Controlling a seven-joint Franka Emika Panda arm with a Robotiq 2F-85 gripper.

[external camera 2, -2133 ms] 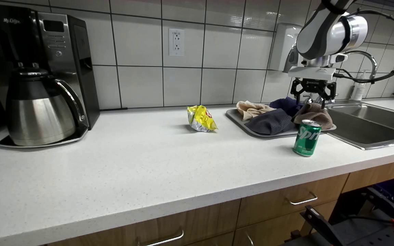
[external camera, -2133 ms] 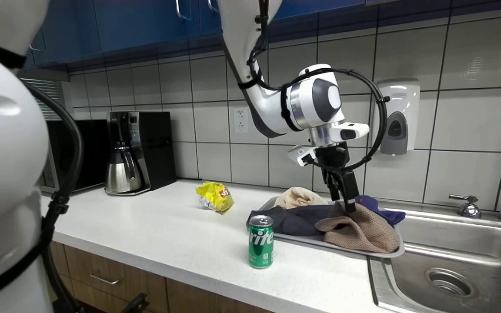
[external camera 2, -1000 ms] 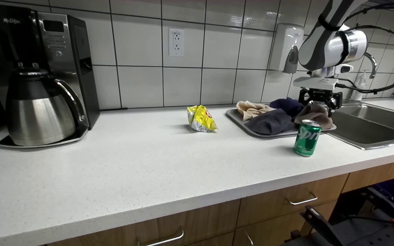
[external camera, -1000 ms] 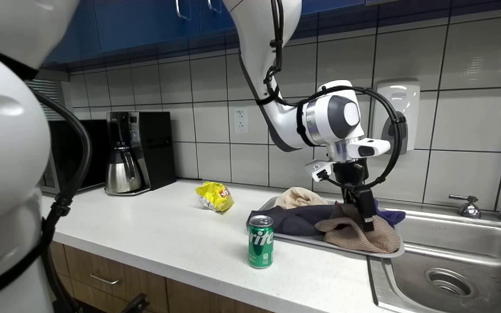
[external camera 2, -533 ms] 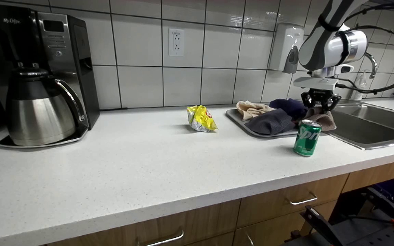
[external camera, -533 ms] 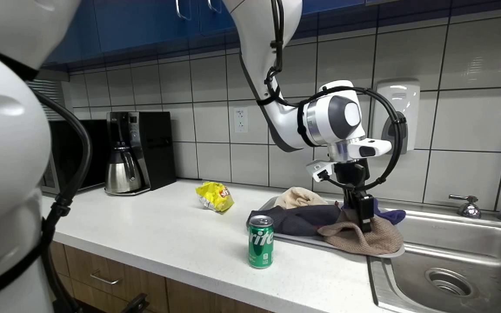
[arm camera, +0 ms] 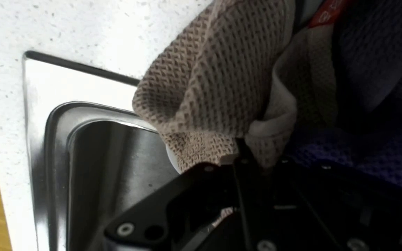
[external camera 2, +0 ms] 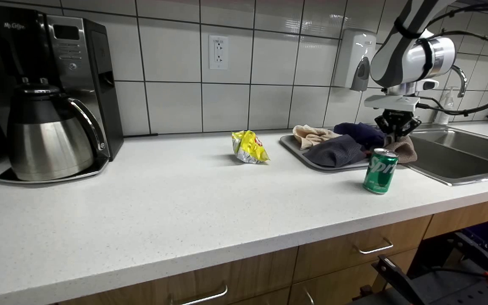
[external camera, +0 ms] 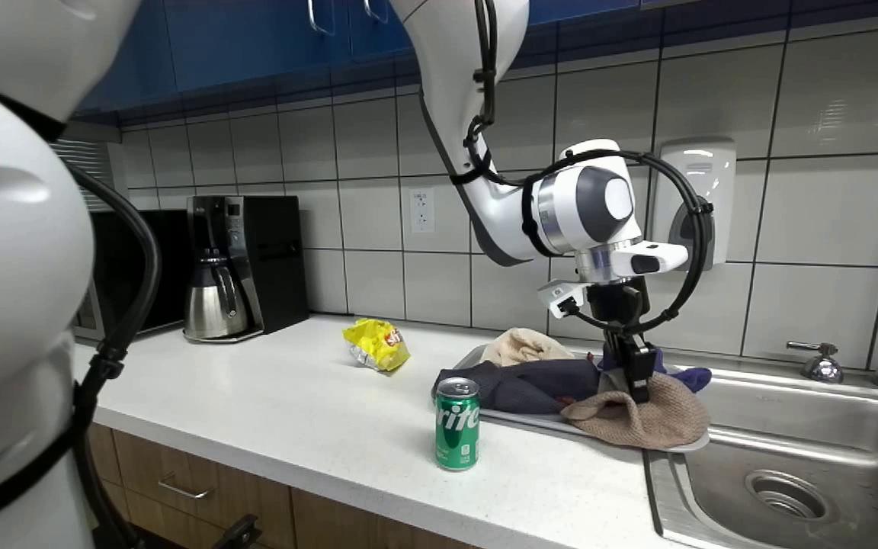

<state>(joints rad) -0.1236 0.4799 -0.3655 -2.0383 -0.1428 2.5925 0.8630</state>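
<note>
The brown towel is laid at the end of a grey tray nearest the sink, and it is gripped from above by the tool. The jaws are set almost together, with only a bunched, pale-edged fold of the towel pinched between them, as is shown in the wrist view; the rest of the towel is spread loosely over the tray's end. The tray is placed on the tabletop and is shared with a dark grey cloth, a cream cloth and a purple-blue cloth; a red tag is glimpsed near the towel. In front of the tray, a green Sprite can is stood upright, apart from the tool. Farther along, a crumpled yellow bag is seen, and beyond it a coffee maker is placed with its steel carafe. A soap dispenser is mounted on the tiled wall behind.
</note>
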